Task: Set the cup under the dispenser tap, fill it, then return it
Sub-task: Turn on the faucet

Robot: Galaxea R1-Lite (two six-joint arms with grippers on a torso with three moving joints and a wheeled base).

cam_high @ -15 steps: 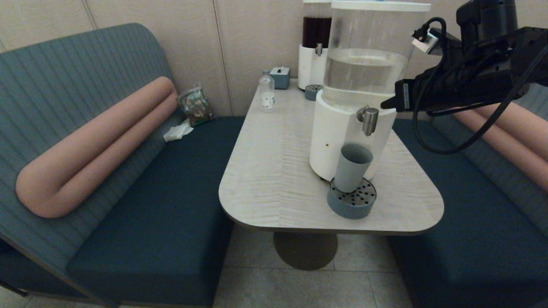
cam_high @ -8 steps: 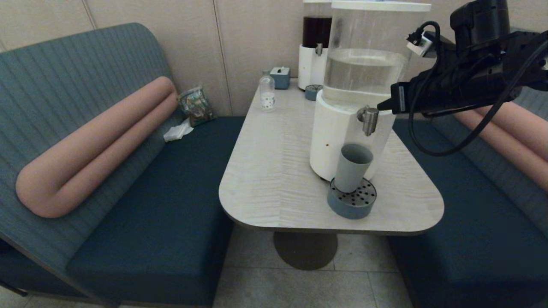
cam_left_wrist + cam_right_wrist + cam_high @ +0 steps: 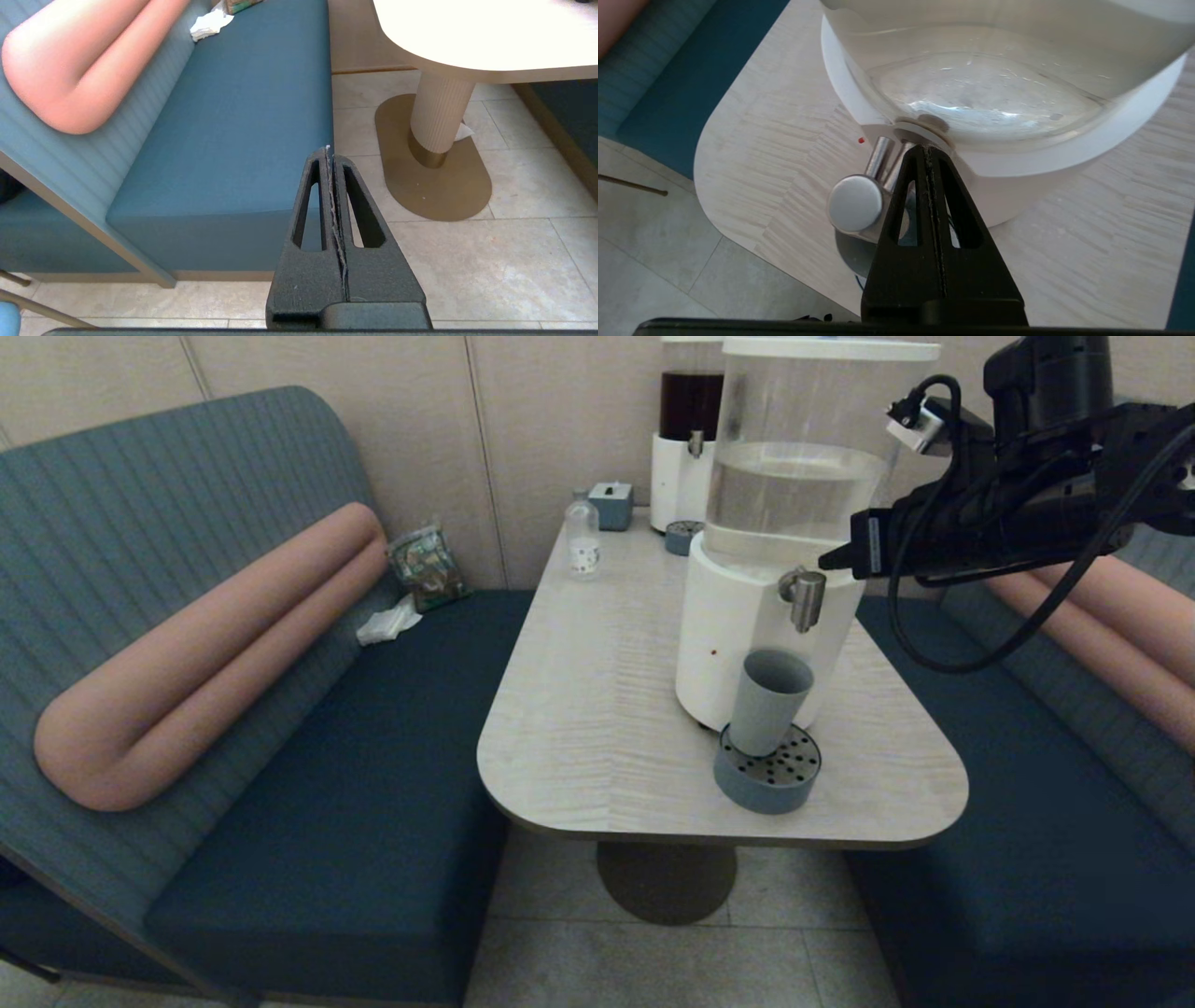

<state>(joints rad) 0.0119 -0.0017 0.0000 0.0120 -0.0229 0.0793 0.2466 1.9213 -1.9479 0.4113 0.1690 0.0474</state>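
Compared with the frame a second ago, the right gripper (image 3: 826, 560) has advanced toward the dispenser, its pointed tip now just above and beside the dispenser tap (image 3: 803, 597) rather than further out to the right; the cup (image 3: 767, 701) has not shifted. In the right wrist view the right gripper (image 3: 927, 149) has its fingers pressed together with nothing between them, their tip lying at the tap's (image 3: 859, 200) root beneath the clear tank (image 3: 994, 70). The left gripper (image 3: 328, 151), likewise closed and empty, hangs low over the tiled floor (image 3: 490, 261) beside the blue bench seat (image 3: 243, 140), apart from the table (image 3: 467, 42).

One cup stands upright, long axis vertical and mouth upward, on the round perforated drip tray (image 3: 767, 773) directly under the tap; the tap's spout points straight down at the open mouth.

Two dispensers stand on the table (image 3: 597, 709): the large white-based one (image 3: 738, 635) with clear liquid in front, and a smaller one (image 3: 689, 429) with dark liquid behind, which has its own small drip tray (image 3: 681, 536); one clear bottle (image 3: 583, 536) and one small box (image 3: 611, 504) stand near the far edge.
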